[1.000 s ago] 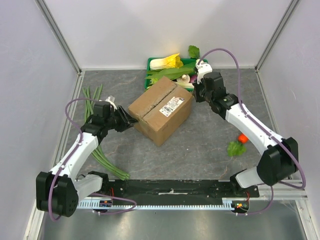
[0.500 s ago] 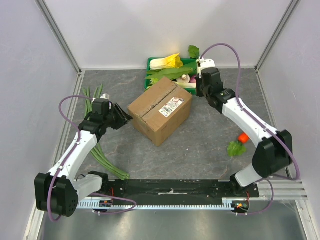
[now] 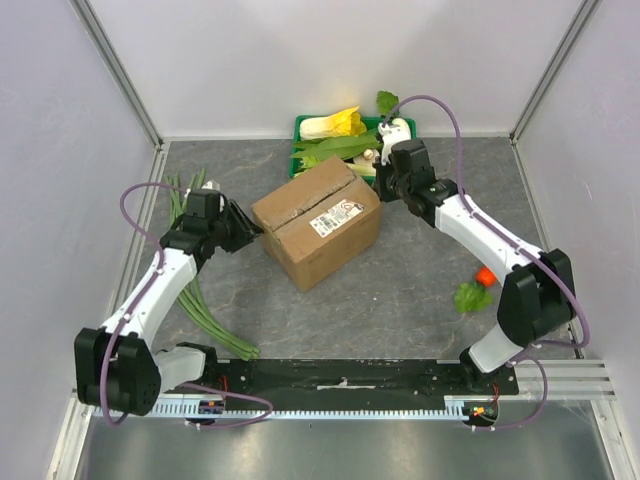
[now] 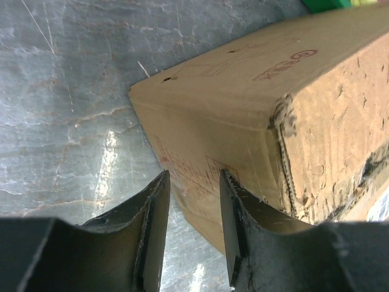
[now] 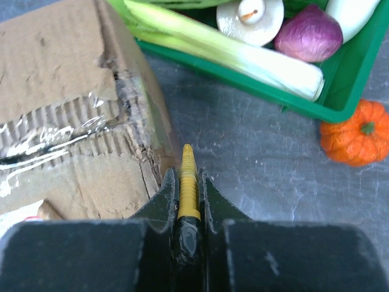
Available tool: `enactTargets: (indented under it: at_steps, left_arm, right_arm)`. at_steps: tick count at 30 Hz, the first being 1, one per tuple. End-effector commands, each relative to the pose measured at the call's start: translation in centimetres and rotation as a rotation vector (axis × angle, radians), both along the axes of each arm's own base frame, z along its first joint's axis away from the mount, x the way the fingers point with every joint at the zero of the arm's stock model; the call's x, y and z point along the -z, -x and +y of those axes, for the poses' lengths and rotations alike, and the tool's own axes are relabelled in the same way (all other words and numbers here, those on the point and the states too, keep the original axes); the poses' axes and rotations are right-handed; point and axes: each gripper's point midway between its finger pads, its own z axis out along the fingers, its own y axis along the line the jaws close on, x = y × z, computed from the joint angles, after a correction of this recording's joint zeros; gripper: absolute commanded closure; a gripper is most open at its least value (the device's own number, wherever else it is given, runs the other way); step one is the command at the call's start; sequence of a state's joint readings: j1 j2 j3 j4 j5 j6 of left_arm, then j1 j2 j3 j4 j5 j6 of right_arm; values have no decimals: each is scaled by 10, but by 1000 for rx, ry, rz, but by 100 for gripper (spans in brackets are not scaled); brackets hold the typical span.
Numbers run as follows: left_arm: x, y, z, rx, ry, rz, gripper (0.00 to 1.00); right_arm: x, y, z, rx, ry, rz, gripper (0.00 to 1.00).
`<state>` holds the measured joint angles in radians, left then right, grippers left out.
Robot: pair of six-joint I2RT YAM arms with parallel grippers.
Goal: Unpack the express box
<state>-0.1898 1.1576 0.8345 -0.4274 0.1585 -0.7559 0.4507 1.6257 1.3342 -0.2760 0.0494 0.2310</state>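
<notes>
one express box point(image 3: 315, 220); left gripper point(image 4: 193, 182) spread beside it; right gripper point(image 5: 187, 177) pinching a yellow tool point(image 5: 187, 159)

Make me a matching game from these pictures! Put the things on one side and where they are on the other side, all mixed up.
Things:
1. brown cardboard express box
2. round purple onion
3. small orange pumpkin
4. long thin green stalks

Places:
A. inside the green plastic tray
B. lying along the left side of the grey table
C. in the middle of the table, between the two arms
D. on the table, just outside the tray's corner

Right pairs: 1-C, 2-A, 3-D, 4-B
</notes>
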Motion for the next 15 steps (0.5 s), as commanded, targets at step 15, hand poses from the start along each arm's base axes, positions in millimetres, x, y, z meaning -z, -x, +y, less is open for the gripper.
enactTargets:
  at_steps: [15]
  left_arm:
    - [-45,-71,44,-101,-137,-103,55]
  right_arm:
    - [-6,145,57,6,-34,57,100]
